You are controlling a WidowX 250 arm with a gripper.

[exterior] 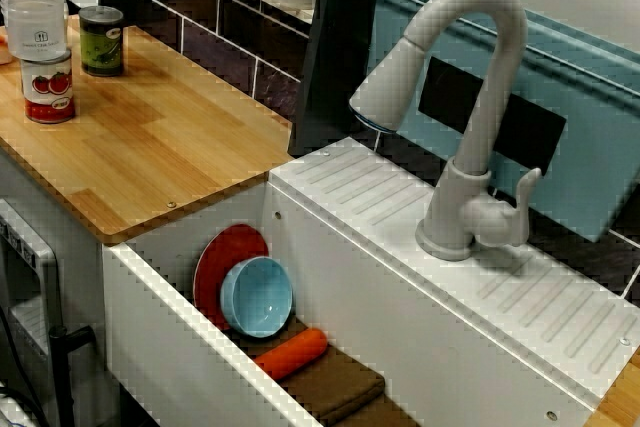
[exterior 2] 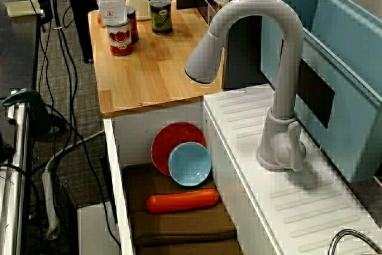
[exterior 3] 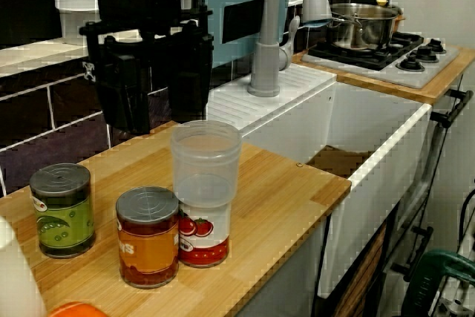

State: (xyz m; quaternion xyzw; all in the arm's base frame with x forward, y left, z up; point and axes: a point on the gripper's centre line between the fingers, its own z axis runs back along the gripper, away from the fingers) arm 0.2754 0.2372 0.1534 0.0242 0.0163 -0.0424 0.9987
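In the sink [exterior 2: 114, 165], a bowl [exterior 2: 190, 163] leans on a plate [exterior 2: 173, 140] at the counter-side wall; a carrot [exterior 2: 182, 200] lies before them on a cloth [exterior 2: 179, 226]. The faucet [exterior 2: 289, 88] stands behind the sink. On the counter [exterior 3: 276, 191], a cup [exterior 3: 205, 162] sits on a can [exterior 3: 204, 240], two more cans [exterior 3: 148, 237] beside it, the gripper [exterior 3: 162, 118] behind.

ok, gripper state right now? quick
Gripper: jaws look open, holding nothing, above the wooden counter. It is dark against a dark wall, so the gap is hard to read.
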